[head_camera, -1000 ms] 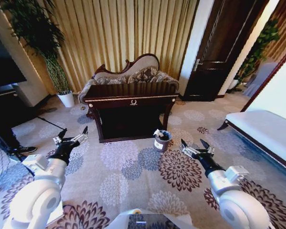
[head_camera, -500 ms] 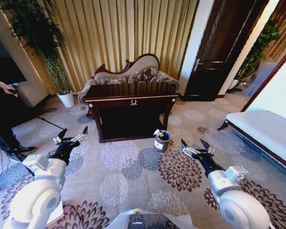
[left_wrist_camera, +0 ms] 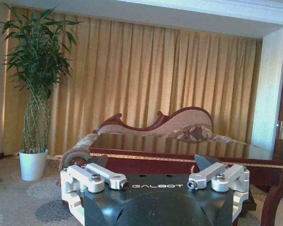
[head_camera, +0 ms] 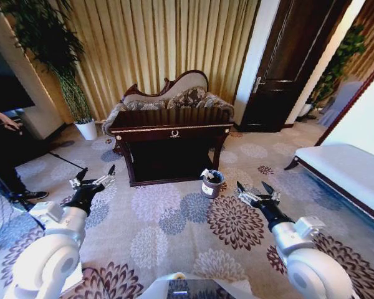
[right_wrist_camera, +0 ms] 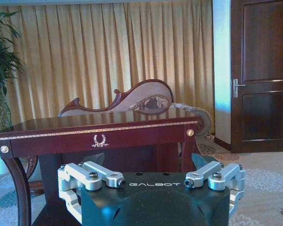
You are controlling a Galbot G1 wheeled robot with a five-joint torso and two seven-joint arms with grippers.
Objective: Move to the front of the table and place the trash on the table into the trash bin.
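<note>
The counter stands in the middle distance on a carpet patterned with large round flower medallions in grey, blue and dark maroon on a beige ground. It is a rectangular piece of dark reddish-brown wood with a glossy top that mirrors the curtains, a thin gold band along its front edge, a gold wreath emblem at the centre front and round gold studs at the corners; a lower shelf sits in shadow beneath. From the head view its top looks bare of loose items, though the sheen makes small things hard to rule out.

The trash bin sits on the carpet just beside the counter's right front leg, a small round dark shiny container with a white patch on its side. Pale crumpled trash pokes above its rim.

Behind the counter is a carved-back sofa with patterned cushions, and behind that, floor-length pleated gold curtains. A tall leafy plant in a white pot stands at the far left, a dark panelled door at the far right, and a white padded bench along the right wall.

The left hand hovers over the carpet, near and to the left of the counter, its fingers spread wide and holding nothing. The right hand hovers near and to the right of the bin, likewise spread wide and holding nothing.
</note>
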